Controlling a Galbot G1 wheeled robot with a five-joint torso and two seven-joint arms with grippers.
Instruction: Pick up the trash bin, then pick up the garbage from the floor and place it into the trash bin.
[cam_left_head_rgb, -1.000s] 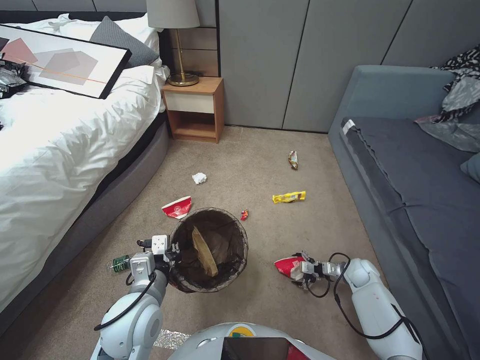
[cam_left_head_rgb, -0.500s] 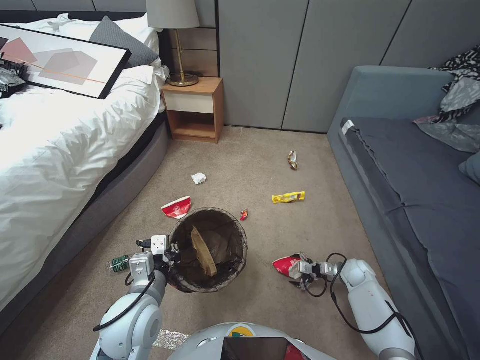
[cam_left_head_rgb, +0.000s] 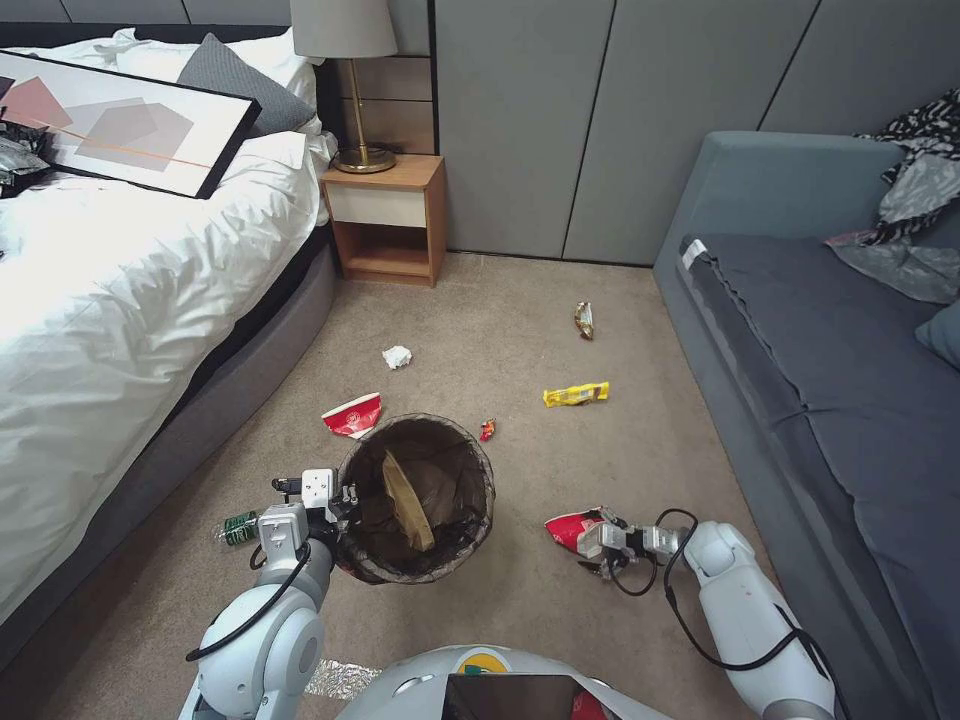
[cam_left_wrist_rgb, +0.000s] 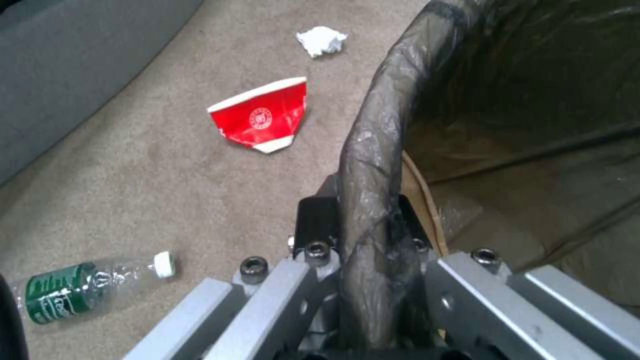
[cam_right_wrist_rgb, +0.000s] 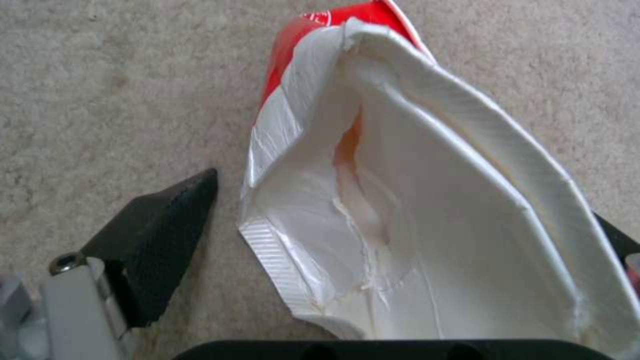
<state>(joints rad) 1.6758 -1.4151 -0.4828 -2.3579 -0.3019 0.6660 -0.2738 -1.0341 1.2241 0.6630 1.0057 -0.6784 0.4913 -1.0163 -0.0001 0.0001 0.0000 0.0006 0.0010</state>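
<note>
Crushed paper cup (cam_right_wrist_rgb: 427, 200), light and easily creased, is straddled on the carpet at near right by the right gripper (cam_right_wrist_rgb: 400, 240), fingers apart; its flattened wall is best pinched. The trash bin (cam_left_head_rgb: 415, 500) rim is clamped by the left gripper (cam_left_wrist_rgb: 363, 235).

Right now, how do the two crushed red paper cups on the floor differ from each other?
The cup near the bed lies flat beside the trash bin, untouched. The cup near the sofa sits between the open fingers of the right gripper, its white inside showing. The left gripper clamps the bin's rim. Both cups are crushed, red and white.
</note>
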